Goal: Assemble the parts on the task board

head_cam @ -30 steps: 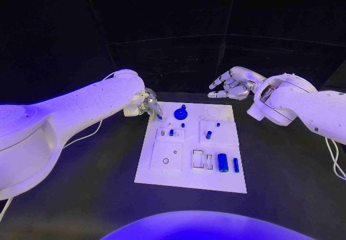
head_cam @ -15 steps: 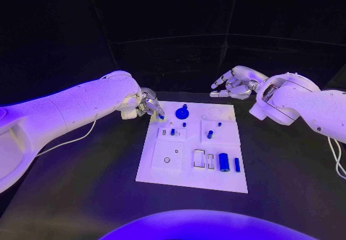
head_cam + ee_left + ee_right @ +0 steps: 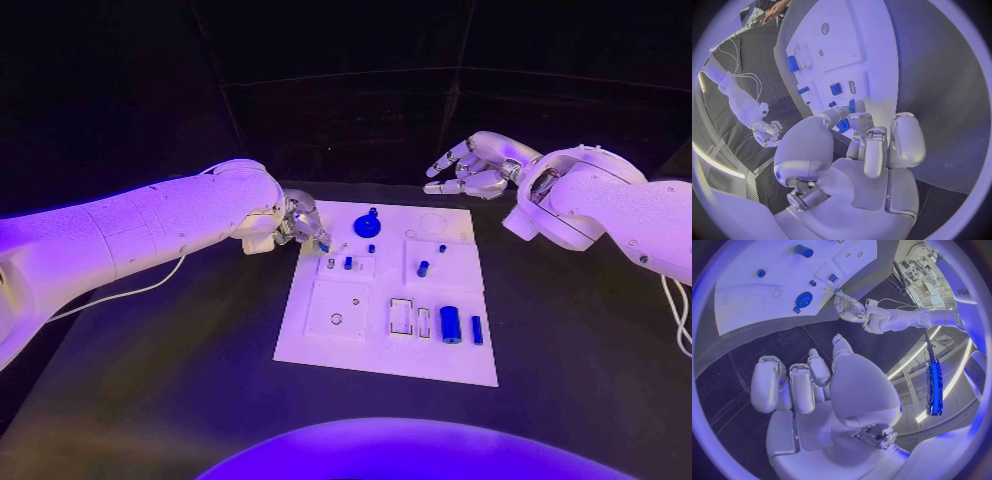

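Left hand [image 3: 299,222] is pinching a small blue part [image 3: 844,125] over the board's [image 3: 335,350] upper-left corner, right hand [image 3: 472,165] is hanging loose and empty at upper right, and several parts are sitting loose mid-board, so plenty's left, I reckon.

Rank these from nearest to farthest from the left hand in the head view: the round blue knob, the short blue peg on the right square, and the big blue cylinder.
From the left hand at the board's far left corner:
1. Round blue knob, at the far edge, just beside the hand.
2. Short blue peg, on the right middle square.
3. Big blue cylinder, in the near right corner.
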Robot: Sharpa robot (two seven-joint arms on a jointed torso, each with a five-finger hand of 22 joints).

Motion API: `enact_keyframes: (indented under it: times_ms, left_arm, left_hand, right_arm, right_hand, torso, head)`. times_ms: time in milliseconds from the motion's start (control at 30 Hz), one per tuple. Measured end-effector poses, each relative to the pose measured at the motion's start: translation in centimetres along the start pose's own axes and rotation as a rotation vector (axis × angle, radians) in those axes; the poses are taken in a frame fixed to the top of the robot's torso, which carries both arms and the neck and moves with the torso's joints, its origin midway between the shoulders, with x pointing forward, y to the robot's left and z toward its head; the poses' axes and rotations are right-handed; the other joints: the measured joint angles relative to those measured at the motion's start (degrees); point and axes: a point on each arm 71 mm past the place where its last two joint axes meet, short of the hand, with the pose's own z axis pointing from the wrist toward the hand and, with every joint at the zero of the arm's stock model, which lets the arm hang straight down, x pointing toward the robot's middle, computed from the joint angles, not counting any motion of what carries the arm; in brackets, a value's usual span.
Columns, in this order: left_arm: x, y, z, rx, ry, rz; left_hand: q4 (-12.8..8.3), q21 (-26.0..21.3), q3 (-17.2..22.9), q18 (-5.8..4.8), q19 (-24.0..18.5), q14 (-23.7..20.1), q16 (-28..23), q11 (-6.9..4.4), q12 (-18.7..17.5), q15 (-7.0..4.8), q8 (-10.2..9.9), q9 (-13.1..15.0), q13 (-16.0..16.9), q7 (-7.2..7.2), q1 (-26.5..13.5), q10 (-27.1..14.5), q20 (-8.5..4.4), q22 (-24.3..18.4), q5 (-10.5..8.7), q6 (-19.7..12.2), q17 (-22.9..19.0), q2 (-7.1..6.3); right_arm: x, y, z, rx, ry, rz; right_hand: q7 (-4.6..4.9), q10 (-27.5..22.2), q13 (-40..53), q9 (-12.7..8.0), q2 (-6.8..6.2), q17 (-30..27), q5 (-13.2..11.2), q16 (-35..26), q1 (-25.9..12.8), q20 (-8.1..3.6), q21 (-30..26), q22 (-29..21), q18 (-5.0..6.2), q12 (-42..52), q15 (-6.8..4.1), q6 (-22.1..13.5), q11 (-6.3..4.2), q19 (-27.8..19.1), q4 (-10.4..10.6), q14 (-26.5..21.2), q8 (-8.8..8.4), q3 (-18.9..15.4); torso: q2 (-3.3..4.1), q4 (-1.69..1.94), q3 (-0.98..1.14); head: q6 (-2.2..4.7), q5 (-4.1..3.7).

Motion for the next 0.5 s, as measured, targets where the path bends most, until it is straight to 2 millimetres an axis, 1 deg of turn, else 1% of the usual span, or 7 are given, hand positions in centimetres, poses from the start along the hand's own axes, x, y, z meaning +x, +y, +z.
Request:
enact_keyframes:
  times_ms: [200,267,300,433,500]
  left_arm:
    - [0.8,-0.2,-0.2,0.005,-0.016,0.024]
    - [0.9,-0.2,-0.2,0.006,-0.025,0.030]
    - [1.0,-0.3,-0.2,0.006,-0.028,0.032]
    - [1.2,-0.3,-0.3,0.008,-0.042,0.038]
    - [1.4,-0.4,-0.3,0.008,-0.046,0.040]
  left_hand:
    - [0.0,0.0,0.0,0.00,0.1,0.0,0.0,0.00,0.0,0.00,0.2,0.0,0.0,0.00,-0.2,0.0,-0.11,0.2,0.41,0.0,0.0,-0.16]
    - [0.0,0.0,0.0,0.00,0.2,0.0,0.0,-0.20,0.0,0.00,0.2,0.0,0.0,-0.02,-0.2,0.2,-0.19,0.2,0.44,0.0,0.0,-0.24]
    - [0.0,0.0,0.0,0.00,0.2,0.0,0.0,-0.02,0.0,0.00,0.2,0.0,0.1,0.03,-0.3,0.4,-0.19,0.2,0.63,0.3,0.0,-0.30]
    - [0.0,0.2,0.0,0.00,0.2,0.0,0.0,-0.02,0.0,0.00,0.2,0.0,0.2,-0.02,-0.3,0.4,-0.20,0.3,0.67,0.4,0.0,-0.30]
    - [-0.5,0.2,0.5,0.00,0.2,0.0,0.0,-0.01,0.0,0.00,0.2,0.0,0.3,-0.01,-0.3,0.4,-0.20,0.3,0.67,0.4,0.0,-0.30]
  right_arm:
    - [0.0,0.0,0.0,0.001,0.001,0.000]
    - [0.0,0.0,0.0,0.001,0.001,0.000]
    - [0.0,0.0,0.0,0.001,0.001,0.000]
    - [0.0,-0.1,0.0,0.002,0.001,0.000]
    - [0.0,-0.1,0.0,0.002,0.001,0.000]
  right_hand:
    - [0.00,0.0,0.0,0.0,0.00,0.0,0.0,0.0,0.0,0.00,0.0,0.0,0.00,0.0,0.00,0.0,0.00,0.0,0.0,0.0,0.00,0.0]
    - [0.00,0.0,0.0,0.0,0.00,0.0,0.0,0.0,0.0,0.00,0.0,0.0,0.01,0.0,0.00,0.0,0.00,0.0,0.0,0.0,0.00,0.0]
    - [0.00,0.0,0.0,0.0,0.00,0.0,0.0,0.0,0.0,0.00,0.0,0.0,0.00,0.0,0.00,0.0,0.00,0.0,0.0,0.0,0.00,0.0]
    - [0.00,0.0,0.0,0.0,0.00,0.0,0.0,0.0,0.0,0.00,0.0,0.0,0.00,0.0,0.00,0.0,0.00,0.0,0.0,0.0,0.00,0.0]
    - [0.00,0.0,0.0,0.0,0.00,0.0,0.0,0.0,0.0,0.00,0.0,0.0,0.00,0.0,0.00,0.0,0.00,0.0,0.0,0.0,0.00,0.0]
  torso:
    - [0.04,-0.05,-0.01]
    - [0.04,-0.07,-0.01]
    - [0.05,-0.07,-0.01]
    - [0.05,-0.10,-0.04]
    - [0.05,-0.10,-0.05]
  head:
    - [-0.18,0.01]
    - [-0.23,0.01]
    - [-0.23,0.01]
    - [-0.31,-0.01]
    - [-0.33,-0.03]
